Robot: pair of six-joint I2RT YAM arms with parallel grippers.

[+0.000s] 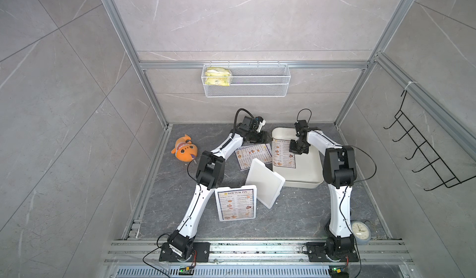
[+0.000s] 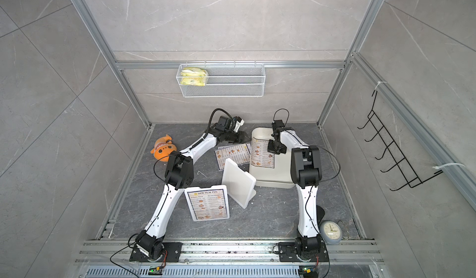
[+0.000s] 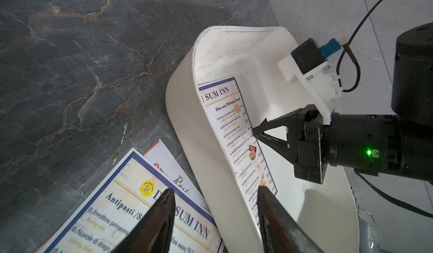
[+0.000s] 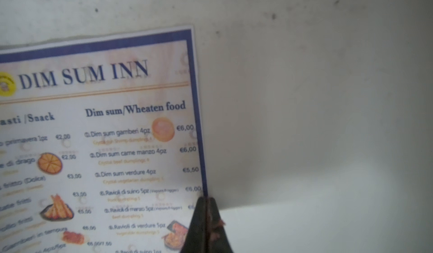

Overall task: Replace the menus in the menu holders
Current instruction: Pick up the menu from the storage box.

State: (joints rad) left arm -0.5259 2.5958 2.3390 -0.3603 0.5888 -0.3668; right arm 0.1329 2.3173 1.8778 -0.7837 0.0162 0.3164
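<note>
A "DIM SUM INN" menu (image 4: 105, 134) lies inside the cream tray (image 1: 304, 185), against its left side. My right gripper (image 4: 206, 199) is shut on that sheet's right edge, and the pinch also shows in the left wrist view. Beside the tray's left wall my left gripper (image 3: 216, 193) hangs open and empty. It is above two loose menus (image 1: 253, 155) on the table, a dark-bordered one (image 3: 131, 216) over a red-headed one (image 3: 168, 167). One menu holder (image 1: 237, 203) lies near the front with a menu in it. The other menu holder (image 1: 265, 181) is tilted, blank back up, against the tray.
An orange plush toy (image 1: 184, 149) lies at the left of the table. A round clock (image 1: 360, 231) stands by the right arm's base. On the back wall hangs a wire basket (image 1: 246, 79) holding a yellow packet. A black hook rack (image 1: 425, 145) hangs on the right wall.
</note>
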